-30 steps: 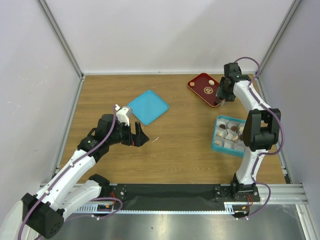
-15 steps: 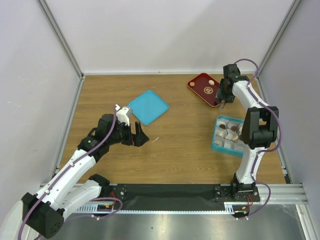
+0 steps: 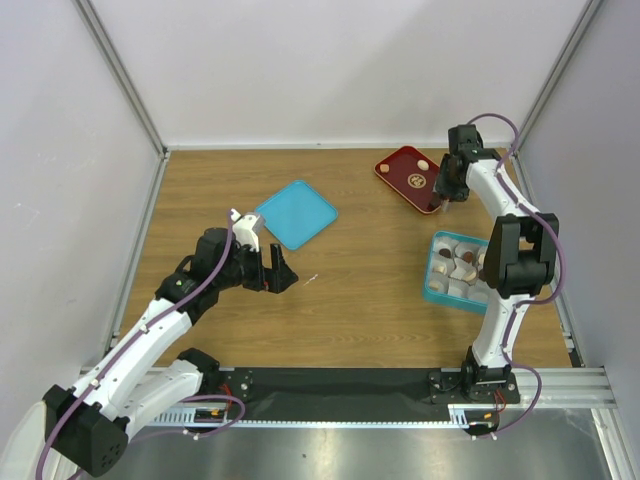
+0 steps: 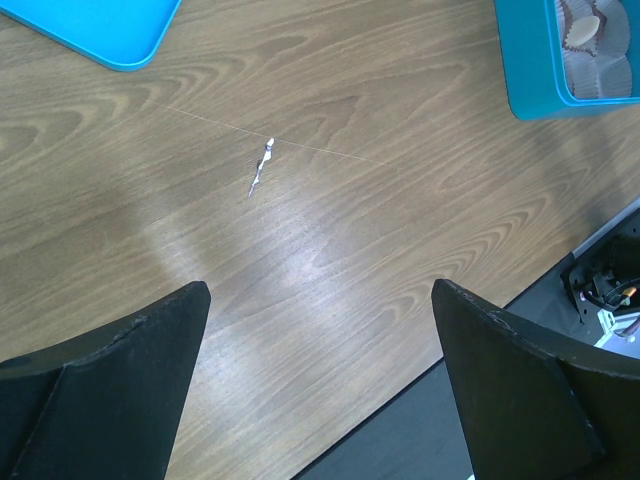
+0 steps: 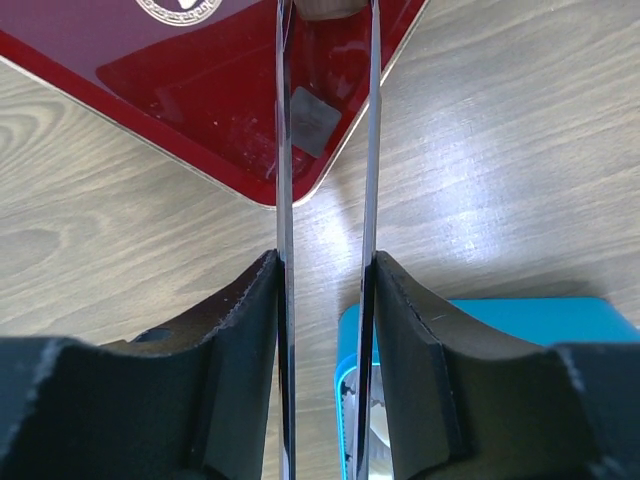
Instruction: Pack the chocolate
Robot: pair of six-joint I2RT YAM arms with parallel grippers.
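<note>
My right gripper (image 3: 443,190) hangs over the near right corner of the dark red tray (image 3: 403,170). Its fingers are pressed on a pair of thin metal tongs (image 5: 283,150). In the right wrist view the tong blades reach forward from the gripper (image 5: 325,258), and a brown chocolate (image 5: 325,8) sits between their tips on the tray (image 5: 190,70). A cream chocolate (image 3: 424,164) lies further back on the tray. The teal box (image 3: 438,280) holds several chocolates (image 3: 458,262) in paper cups. My left gripper (image 3: 275,272) (image 4: 320,290) is open over bare wood.
A flat teal lid (image 3: 296,213) (image 4: 90,25) lies at mid-table left of centre. A tiny pale scrap (image 3: 310,280) (image 4: 262,165) lies on the wood near the left gripper. The box's corner (image 5: 480,320) shows just under the right fingers. Walls close the table's sides.
The right gripper's fingers have drawn a little closer, squeezing the tong blades toward the brown chocolate. The left arm has not moved.
</note>
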